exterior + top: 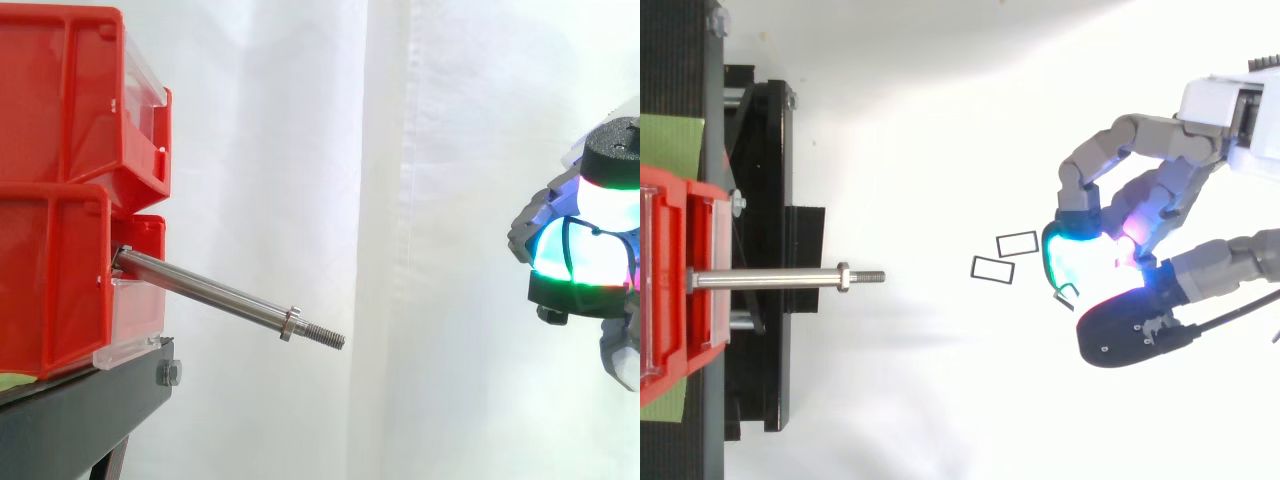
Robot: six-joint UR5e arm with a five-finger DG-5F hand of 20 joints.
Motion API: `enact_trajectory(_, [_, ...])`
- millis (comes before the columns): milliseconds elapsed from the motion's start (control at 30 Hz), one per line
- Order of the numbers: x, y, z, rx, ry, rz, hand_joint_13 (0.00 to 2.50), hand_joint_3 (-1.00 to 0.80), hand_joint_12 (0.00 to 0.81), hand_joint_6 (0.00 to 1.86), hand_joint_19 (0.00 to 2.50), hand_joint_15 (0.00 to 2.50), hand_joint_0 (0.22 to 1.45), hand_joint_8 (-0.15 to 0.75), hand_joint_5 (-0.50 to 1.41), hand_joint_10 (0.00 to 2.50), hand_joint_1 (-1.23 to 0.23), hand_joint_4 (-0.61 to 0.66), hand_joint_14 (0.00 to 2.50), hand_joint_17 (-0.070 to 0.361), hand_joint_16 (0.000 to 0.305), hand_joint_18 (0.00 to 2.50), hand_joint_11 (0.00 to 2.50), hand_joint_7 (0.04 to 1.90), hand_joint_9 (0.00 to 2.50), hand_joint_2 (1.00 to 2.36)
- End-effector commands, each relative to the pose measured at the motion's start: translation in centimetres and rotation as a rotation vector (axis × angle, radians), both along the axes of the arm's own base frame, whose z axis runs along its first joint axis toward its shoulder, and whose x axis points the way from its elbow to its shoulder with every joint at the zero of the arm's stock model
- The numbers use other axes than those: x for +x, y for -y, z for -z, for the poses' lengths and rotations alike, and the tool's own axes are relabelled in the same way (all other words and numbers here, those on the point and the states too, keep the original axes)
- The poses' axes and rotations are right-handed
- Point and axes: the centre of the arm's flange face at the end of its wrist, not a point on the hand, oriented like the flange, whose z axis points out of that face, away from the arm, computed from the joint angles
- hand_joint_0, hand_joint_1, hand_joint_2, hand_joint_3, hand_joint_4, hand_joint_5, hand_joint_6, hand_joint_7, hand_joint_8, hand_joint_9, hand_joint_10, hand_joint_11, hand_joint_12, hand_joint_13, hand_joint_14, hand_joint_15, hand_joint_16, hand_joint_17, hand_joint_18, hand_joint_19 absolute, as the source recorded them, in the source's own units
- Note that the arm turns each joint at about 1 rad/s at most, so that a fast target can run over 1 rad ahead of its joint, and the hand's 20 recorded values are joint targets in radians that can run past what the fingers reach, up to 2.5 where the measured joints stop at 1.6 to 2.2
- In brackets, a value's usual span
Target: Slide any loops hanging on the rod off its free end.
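Note:
A bare steel rod sticks out of the lower red bin and slopes down to a threaded free end with a nut. In the top view the rod points right, and nothing hangs on it. Two small black rectangular loops lie on the white ground to the right of the rod's tip. A third thin dark loop piece shows right at the hand's glowing pads. My hand is well to the right of the rod, and in the side view the hand sits a little above the tip's height.
Two red bins are stacked on a black stand at the left, the upper bin overhanging the rod's root. A green patch lies on the stand. White curtain and white ground span the gap between rod tip and hand.

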Motion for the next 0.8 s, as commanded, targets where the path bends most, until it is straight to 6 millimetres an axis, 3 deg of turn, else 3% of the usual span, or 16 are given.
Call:
enact_trajectory(0, [0.00, -0.02, 0.00, 0.000, 0.000, 0.000, 0.81, -0.25, 0.335, 0.89, 0.54, 0.42, 0.59, 0.292, -0.08, 0.03, -0.74, 0.05, 0.02, 0.102, 0.045, 0.91, 0.71, 1.13, 1.17, 1.02])
enact_trajectory(133, [0.01, -0.12, 0.00, 0.000, 0.000, -0.002, 0.82, -0.18, 0.333, 0.91, 0.52, 0.43, 0.63, 0.286, -0.10, 0.03, -0.84, 0.03, 0.02, 0.102, 0.045, 0.91, 0.78, 1.12, 1.16, 1.02])
enact_trajectory(300, [0.02, -0.22, 0.00, 0.000, 0.000, -0.003, 0.84, -0.23, 0.327, 0.92, 0.51, 0.43, 0.68, 0.276, -0.10, 0.03, -0.88, -0.01, 0.02, 0.099, 0.044, 0.91, 0.80, 1.10, 1.19, 1.02])
enact_trajectory(533, [0.02, -0.22, 0.00, 0.000, 0.000, -0.003, 0.89, -0.27, 0.328, 0.91, 0.56, 0.46, 0.61, 0.276, -0.08, 0.03, -0.82, 0.07, 0.02, 0.103, 0.046, 0.95, 0.80, 1.12, 1.31, 1.01])
enact_trajectory(767, [0.05, -0.36, 0.00, 0.003, 0.001, -0.007, 0.95, -0.18, 0.380, 0.89, 0.48, 0.41, 0.58, 0.323, -0.06, 0.03, -0.79, 0.05, 0.02, 0.130, 0.058, 1.04, 0.70, 1.14, 1.36, 1.01])
